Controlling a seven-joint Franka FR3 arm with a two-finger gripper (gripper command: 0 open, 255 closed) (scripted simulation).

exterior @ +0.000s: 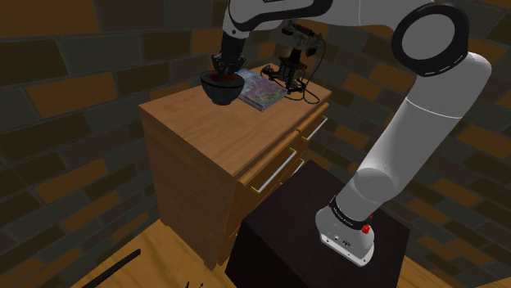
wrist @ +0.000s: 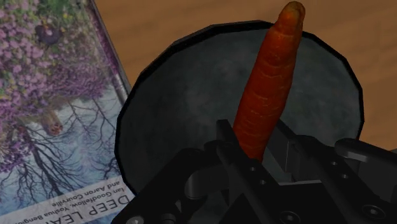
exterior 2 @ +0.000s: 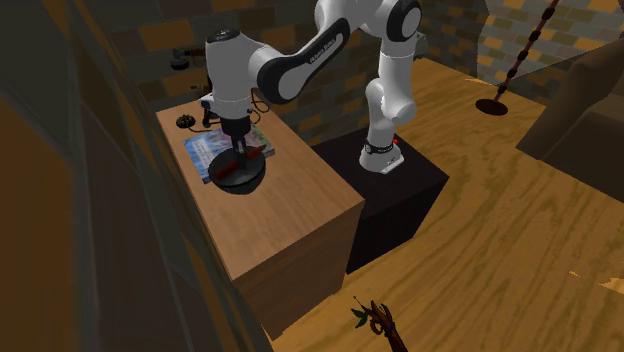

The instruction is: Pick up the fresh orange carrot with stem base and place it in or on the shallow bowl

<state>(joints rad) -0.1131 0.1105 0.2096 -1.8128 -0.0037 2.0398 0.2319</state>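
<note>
An orange-red carrot [wrist: 270, 83] is clasped between my gripper's [wrist: 257, 149] fingers, its tip pointing away from the hand. Directly beneath it lies a dark shallow bowl [wrist: 165, 146]. In the shoulder view my gripper [exterior: 229, 67] hangs right over the bowl [exterior: 223, 92] on the wooden dresser [exterior: 196, 131], the reddish carrot [exterior: 222, 79] at the bowl's rim level. From the second exterior view the gripper [exterior 2: 238, 152] holds the carrot [exterior 2: 234, 170] slanted over the bowl [exterior 2: 245, 185].
A colourful book [wrist: 51, 114] lies flat beside the bowl, partly under it [exterior 2: 208, 150]. A black gadget with cables [exterior: 293, 69] sits at the dresser's back. Two drawers [exterior: 282, 159] stand slightly open toward the dark stand [exterior: 311, 233]. A small plant [exterior 2: 378, 320] lies on the floor.
</note>
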